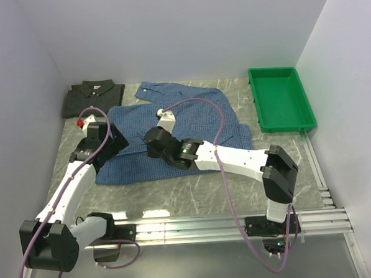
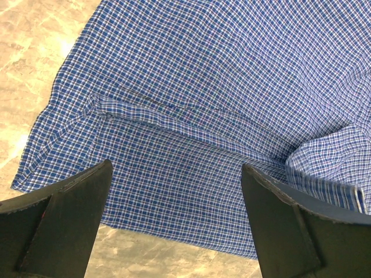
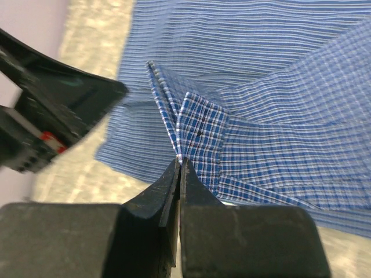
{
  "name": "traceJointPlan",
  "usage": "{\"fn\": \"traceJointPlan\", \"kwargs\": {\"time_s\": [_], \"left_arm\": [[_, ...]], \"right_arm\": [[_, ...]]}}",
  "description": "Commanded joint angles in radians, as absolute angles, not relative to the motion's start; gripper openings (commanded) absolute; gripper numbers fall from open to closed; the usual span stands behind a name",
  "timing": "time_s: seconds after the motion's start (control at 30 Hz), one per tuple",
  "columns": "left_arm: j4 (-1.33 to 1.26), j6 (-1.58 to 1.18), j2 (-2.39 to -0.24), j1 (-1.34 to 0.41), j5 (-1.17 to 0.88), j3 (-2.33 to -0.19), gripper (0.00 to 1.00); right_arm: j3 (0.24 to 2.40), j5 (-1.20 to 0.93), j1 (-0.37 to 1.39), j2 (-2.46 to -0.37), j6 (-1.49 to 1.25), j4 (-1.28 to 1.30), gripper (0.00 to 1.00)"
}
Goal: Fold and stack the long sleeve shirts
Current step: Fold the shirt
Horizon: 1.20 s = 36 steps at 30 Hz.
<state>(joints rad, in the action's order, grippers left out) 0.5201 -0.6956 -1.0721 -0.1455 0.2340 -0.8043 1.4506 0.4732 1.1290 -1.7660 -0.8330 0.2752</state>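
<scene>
The blue check shirt (image 1: 185, 123) lies spread on the marble table, collar at the right. The dark green-grey shirt (image 1: 93, 96) lies folded at the back left corner. My right gripper (image 1: 149, 143) is shut on the blue shirt's sleeve cuff (image 3: 200, 130), pinching its edge over the shirt's left part. My left gripper (image 1: 118, 142) is open, hovering well above the shirt's left part, its fingers (image 2: 69, 214) straddling cloth and bare table, holding nothing. The left gripper's dark body shows at the left of the right wrist view (image 3: 58, 98).
A green plastic tray (image 1: 282, 98) stands at the back right. White walls close the left, back and right sides. A metal rail (image 1: 240, 223) runs along the near edge. Bare marble (image 1: 194, 191) lies in front of the shirt.
</scene>
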Motion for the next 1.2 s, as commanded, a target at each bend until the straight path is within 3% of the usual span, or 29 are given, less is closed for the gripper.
{"fn": "traceJointPlan", "kwargs": {"time_s": [0.0,0.53,0.67,0.7,0.8,0.9,1.17], "left_arm": [[0.499,-0.690,-1.052,-0.133,0.236,-0.798,0.99],[0.480,-0.699,-1.040,-0.087,0.205,-0.788,0.99],[0.479,-0.699,-1.042,-0.086,0.199,-0.782,0.99],[0.480,-0.698,-1.045,-0.086,0.195,-0.785,0.99],[0.477,-0.699,-1.057,-0.086,0.166,-0.779,0.99],[0.476,-0.712,-1.074,-0.087,0.127,-0.781,0.99],[0.466,-0.813,-1.141,-0.089,0.028,-0.735,0.88]], "right_arm": [[1.512,0.448,1.129,-1.821,-0.882,0.198,0.00],[1.696,0.308,1.167,-2.068,-0.868,0.164,0.02],[1.709,0.296,1.166,-2.060,-0.830,0.189,0.23],[1.698,0.298,1.164,-2.046,-0.803,0.187,0.36],[1.608,0.321,1.154,-1.959,-0.735,0.192,0.54],[1.527,0.341,1.125,-1.858,-0.672,0.219,0.62],[1.195,0.198,0.878,-1.560,-0.615,0.177,0.59]]}}
